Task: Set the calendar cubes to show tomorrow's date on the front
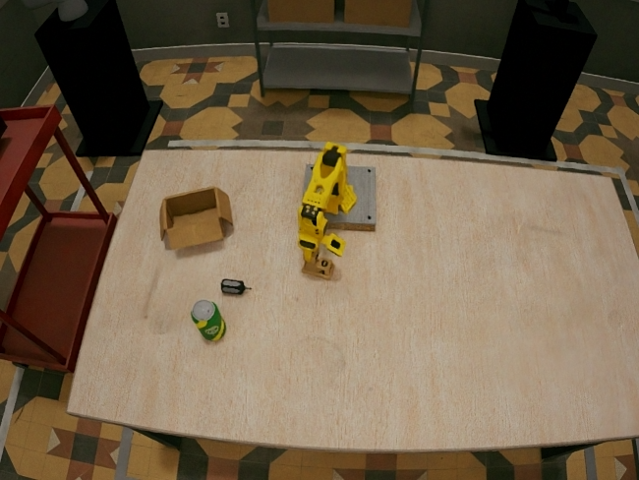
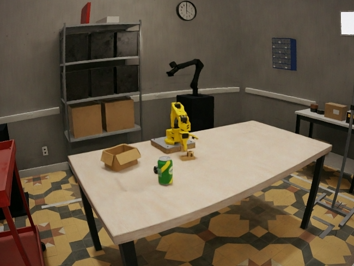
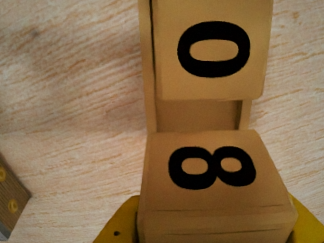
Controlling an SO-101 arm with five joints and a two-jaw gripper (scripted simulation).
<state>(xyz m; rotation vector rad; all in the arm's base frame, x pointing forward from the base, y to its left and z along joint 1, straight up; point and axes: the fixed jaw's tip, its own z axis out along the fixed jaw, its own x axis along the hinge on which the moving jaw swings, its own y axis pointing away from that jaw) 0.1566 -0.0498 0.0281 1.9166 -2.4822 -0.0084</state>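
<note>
The tan calendar tray (image 1: 310,271) (image 2: 183,157) (image 3: 148,74) lies on the table in front of the arm. One cube (image 1: 328,266) (image 2: 190,155) (image 3: 215,89) sits at one end of it, with a 0 on top. My gripper (image 1: 313,258) (image 2: 185,149) (image 3: 215,226) is shut on the other cube (image 3: 215,204), which shows an 8 on the face toward the wrist camera. The held cube is over or close to the tray's other end. A gap with bare tray floor shows between the cubes in the wrist view. The calendar's front and the held cube's underside are hidden.
The grey base plate (image 1: 362,196) (image 2: 160,143) is behind the tray. An open cardboard box (image 1: 193,229) (image 2: 121,161), a black-handled tool (image 1: 232,286) (image 2: 155,169) and a green can (image 1: 211,328) (image 2: 165,173) stand or lie on the table, left of the tray in the top view.
</note>
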